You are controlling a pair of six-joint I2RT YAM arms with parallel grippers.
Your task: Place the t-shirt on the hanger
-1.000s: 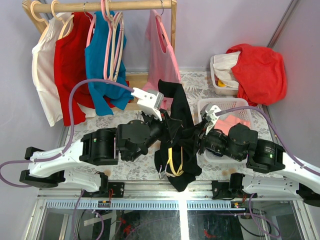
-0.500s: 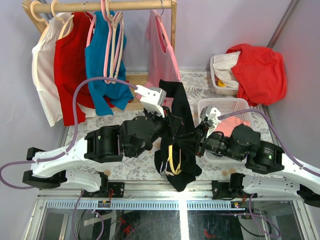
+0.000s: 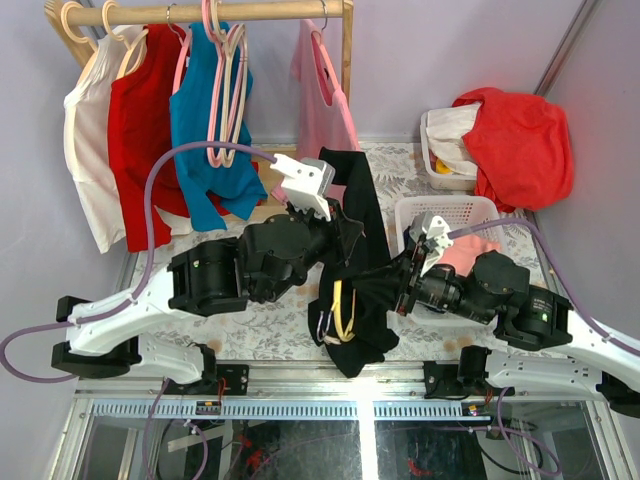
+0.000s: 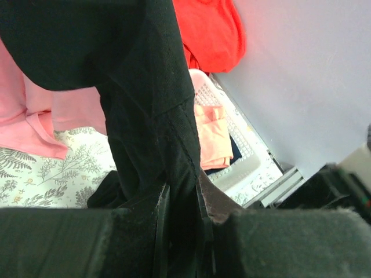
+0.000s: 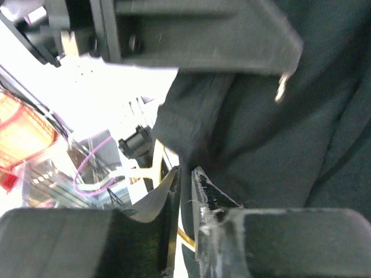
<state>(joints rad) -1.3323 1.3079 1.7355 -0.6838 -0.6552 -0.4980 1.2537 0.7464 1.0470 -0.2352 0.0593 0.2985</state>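
The black t-shirt point(image 3: 362, 235) hangs in a long bunch between both arms above the table. My left gripper point(image 3: 340, 228) is shut on its upper cloth point(image 4: 156, 116); its jaws pinch a fold. My right gripper point(image 3: 398, 285) is shut on the shirt's lower part point(image 5: 261, 116), close to the collar edge. The yellow hanger point(image 3: 340, 312) sits inside the lower cloth, with its metal hook point(image 3: 322, 326) poking out at the left. A yellow bar of it shows in the right wrist view point(image 5: 155, 159) beside the jaws.
A wooden rack point(image 3: 345, 40) at the back holds white, red, teal point(image 3: 200, 130) and pink point(image 3: 325, 115) shirts on pink and wooden hangers. A white basket point(image 3: 430, 215) with pink cloth lies right of the shirt. A bin with red cloth point(image 3: 520, 140) stands at back right.
The left gripper has moved slightly back and the right one slightly toward the front with the shirt. The shirt's lower end and the hanger have shifted with them.
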